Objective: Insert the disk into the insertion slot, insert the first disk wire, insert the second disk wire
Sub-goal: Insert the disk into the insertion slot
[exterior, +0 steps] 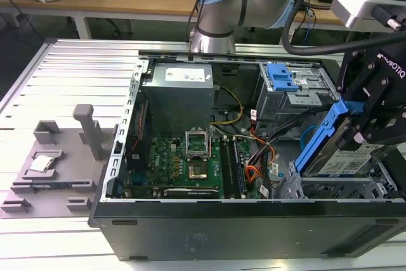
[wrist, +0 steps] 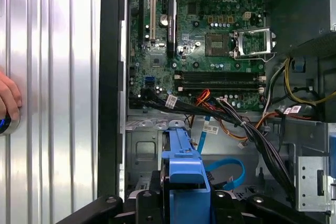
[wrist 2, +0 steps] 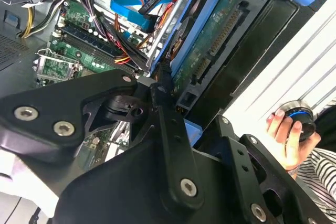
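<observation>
Here the gripper [exterior: 359,132] is clamped on the disk [exterior: 347,160], its black fingers [wrist 2: 160,103] closed on the end of the bright blue carrier [exterior: 319,135] that frames the drive. The disk hangs steeply tilted at the exterior view's right end of the open computer case [exterior: 222,233]. Its labelled face is turned toward the exterior camera, and its lower end is down at the top of the insertion slot [exterior: 330,188], the low silver cage in that corner. It does not lie flat in the cage, and I cannot tell whether its lower edge has entered it. In the second wrist view the drive's green circuit board [wrist 2: 220,30] faces the camera.

The case lies on its side on a ribbed aluminium table [exterior: 76,68]. Inside it are a green motherboard [exterior: 181,160] with an open processor socket [exterior: 196,145] and a grey power supply [exterior: 181,90] beyond the board. Beyond the cage stands a taller grey drive bay [exterior: 298,96] with a blue latch [exterior: 281,77]. Loose cables run between the board and the cage: a black bundle [wrist: 252,135], orange and red wires [wrist: 206,98], and a light blue data cable [wrist: 226,174] curling near the carrier.

To the exterior view's left of the case, a grey fixture [exterior: 57,169] holds a small silver chip [exterior: 41,163] in a square recess. A person's hand [wrist 2: 286,129] rests on a round blue-lit button [wrist 2: 299,119] on the table beside the case, with a striped sleeve [wrist 2: 323,169] behind it.
</observation>
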